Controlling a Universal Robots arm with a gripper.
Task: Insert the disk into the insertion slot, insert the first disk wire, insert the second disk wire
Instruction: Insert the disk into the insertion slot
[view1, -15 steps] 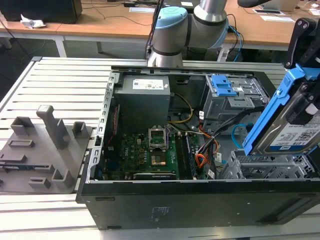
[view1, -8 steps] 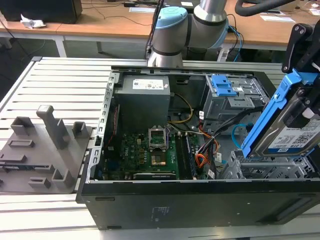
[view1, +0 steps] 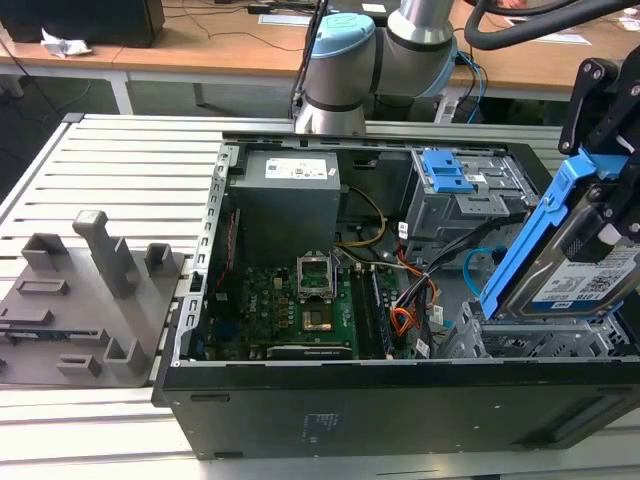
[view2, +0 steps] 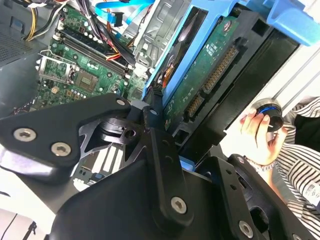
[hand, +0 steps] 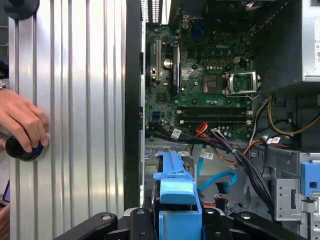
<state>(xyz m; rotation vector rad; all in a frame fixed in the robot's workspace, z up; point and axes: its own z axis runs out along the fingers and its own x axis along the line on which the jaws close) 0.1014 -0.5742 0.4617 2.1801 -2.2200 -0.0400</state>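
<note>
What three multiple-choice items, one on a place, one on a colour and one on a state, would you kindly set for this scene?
1. Where is the disk relative to the slot?
A. seated flat inside it
B. tilted over it, at the exterior view's right
C. far from it, at the exterior view's left

2. What colour is the caddy?
A. red
B. yellow
C. blue

3. The gripper is:
A. shut on the disk
B. open and empty
C. open around the disk

Answers:
1 B, the disk leans above the slot, not seated.
2 C, a blue frame rims the drive.
3 A, it clamps the caddy in the first wrist view.
</note>
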